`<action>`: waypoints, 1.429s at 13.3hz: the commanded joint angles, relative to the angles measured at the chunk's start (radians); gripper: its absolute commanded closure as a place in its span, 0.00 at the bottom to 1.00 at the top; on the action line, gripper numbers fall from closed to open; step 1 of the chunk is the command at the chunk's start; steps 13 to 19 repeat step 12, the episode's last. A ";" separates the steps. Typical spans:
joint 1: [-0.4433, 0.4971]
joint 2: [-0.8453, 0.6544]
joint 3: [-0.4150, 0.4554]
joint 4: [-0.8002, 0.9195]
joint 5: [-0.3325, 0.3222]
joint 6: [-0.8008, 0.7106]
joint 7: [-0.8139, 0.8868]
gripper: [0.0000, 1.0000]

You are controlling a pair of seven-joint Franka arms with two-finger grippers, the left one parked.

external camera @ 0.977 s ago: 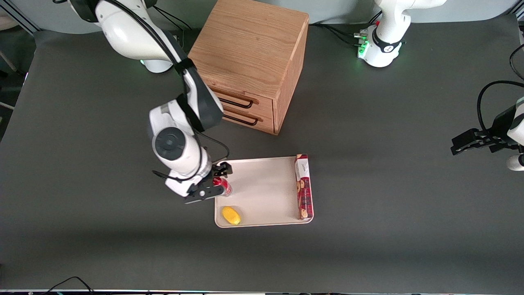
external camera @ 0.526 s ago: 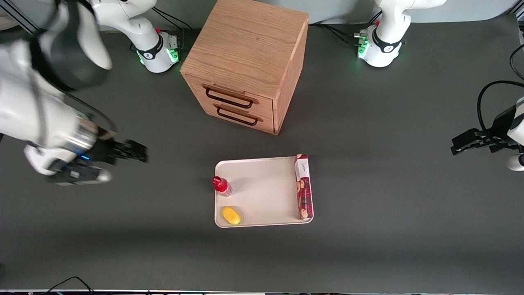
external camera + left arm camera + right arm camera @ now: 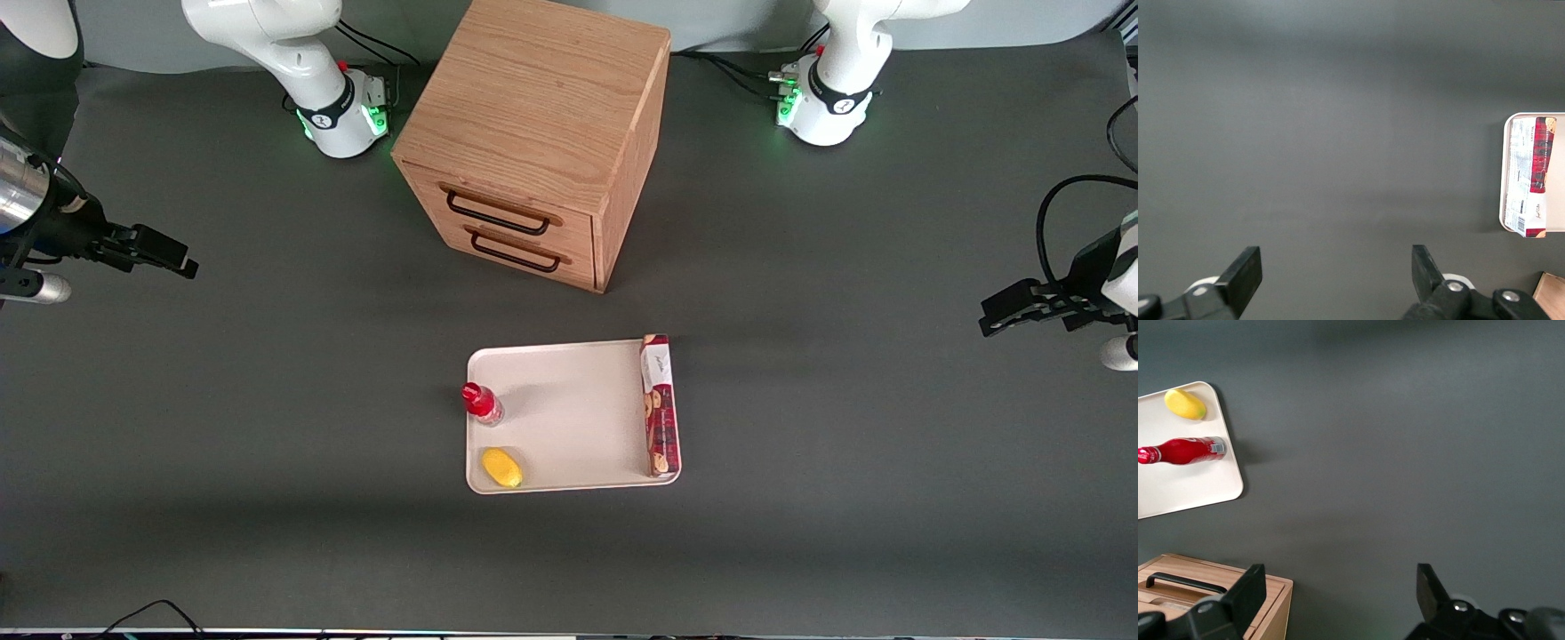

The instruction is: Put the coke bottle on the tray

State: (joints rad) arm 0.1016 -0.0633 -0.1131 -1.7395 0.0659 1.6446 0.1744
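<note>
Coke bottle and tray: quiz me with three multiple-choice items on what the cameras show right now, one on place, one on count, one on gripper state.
1. Where is the coke bottle?
A. Upright on the tray
B. Inside a drawer
C. Held in the gripper

2. How many items are on the tray?
A. One
B. Three
C. Five

3. What state is the gripper in?
A. Shut on the bottle
B. Open and empty
C. Shut on the lemon

Answers: 1 A, it stands near the tray's rim. 2 B, the bottle, the yellow lemon and the red cookie box. 3 B, the right wrist view shows its fingers spread over bare table, toward the working arm's end.
</note>
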 commanded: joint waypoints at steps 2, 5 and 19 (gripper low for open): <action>-0.014 -0.052 0.013 -0.066 -0.054 0.031 0.042 0.00; -0.016 -0.058 0.004 -0.014 -0.121 0.020 0.042 0.00; -0.011 -0.043 -0.023 0.058 -0.115 -0.020 -0.029 0.00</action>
